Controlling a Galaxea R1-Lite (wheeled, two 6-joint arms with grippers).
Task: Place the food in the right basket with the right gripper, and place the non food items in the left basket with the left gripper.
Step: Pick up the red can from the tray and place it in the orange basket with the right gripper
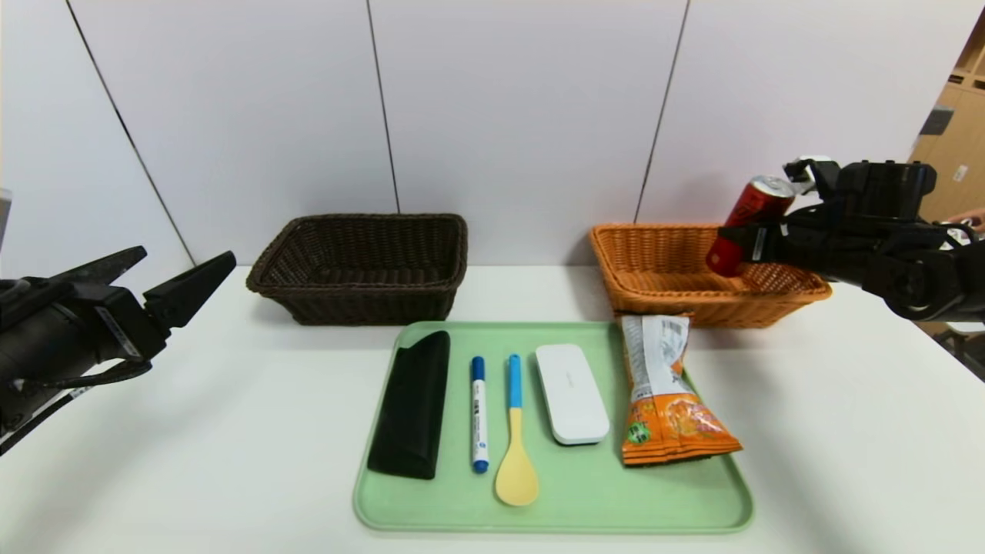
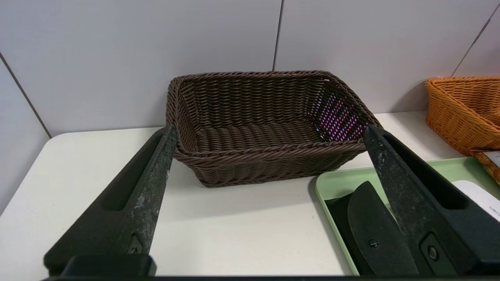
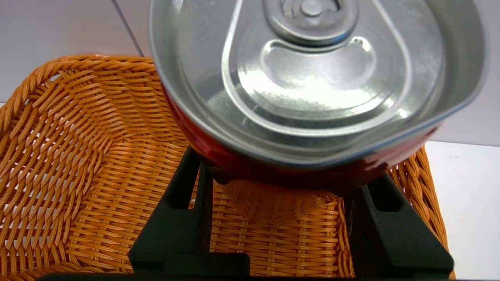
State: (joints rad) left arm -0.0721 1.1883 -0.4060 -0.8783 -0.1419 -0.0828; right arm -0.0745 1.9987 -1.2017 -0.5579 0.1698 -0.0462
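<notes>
My right gripper (image 1: 742,242) is shut on the red soda can (image 1: 748,223), holding it tilted above the orange basket (image 1: 654,254). In the right wrist view the can's silver top (image 3: 316,74) fills the frame over the orange basket (image 3: 78,156). On the green tray (image 1: 554,500) lie the long black case (image 1: 412,404), the blue-capped white marker (image 1: 479,412), the blue-handled yellow spoon (image 1: 515,431), the white oblong case (image 1: 571,392) and the orange snack bag (image 1: 666,392). My left gripper (image 1: 185,281) hangs open at the far left, short of the dark brown basket (image 1: 362,265).
The white table (image 1: 192,431) meets a pale panelled wall behind both baskets. In the left wrist view the brown basket (image 2: 265,125) sits ahead between the fingers, with the tray's corner (image 2: 332,183) and the black case (image 2: 371,226) beside one finger.
</notes>
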